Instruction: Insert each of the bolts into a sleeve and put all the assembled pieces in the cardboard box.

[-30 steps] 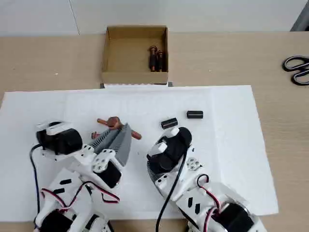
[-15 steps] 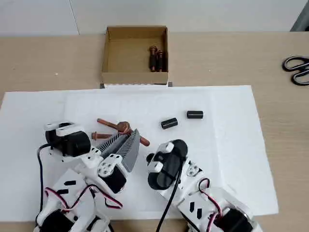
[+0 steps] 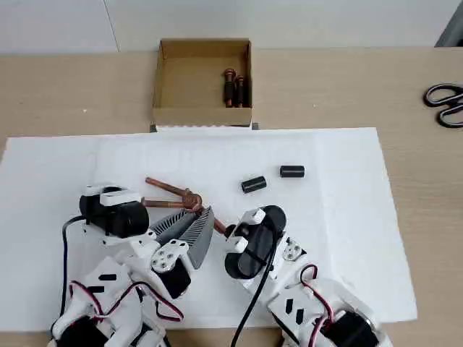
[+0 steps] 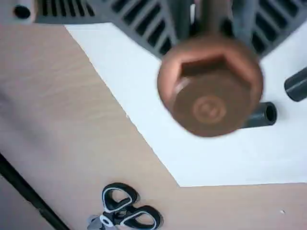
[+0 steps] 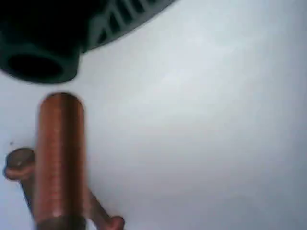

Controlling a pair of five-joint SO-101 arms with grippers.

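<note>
The left gripper is clamped tight on a copper bolt. Its threaded tip sits just short of the black sleeve pinched in the right gripper. Two loose bolts lie on the white paper beside the left gripper. Two spare sleeves lie just beyond the right one, and the cardboard box sits farther ahead.

Blurring close to left wrist lens: copper hex-headed bolt, hiding own shank and one end of black tubular sleeve. Running off that view's edge: second black sleeve. Blurring in right wrist view: third black sleeve, cropping at edge; bolt's threaded shank running off bottom, covering parts of two loose copper bolts. Getting cut by high view's edge: black-handled metal scissors.
</note>
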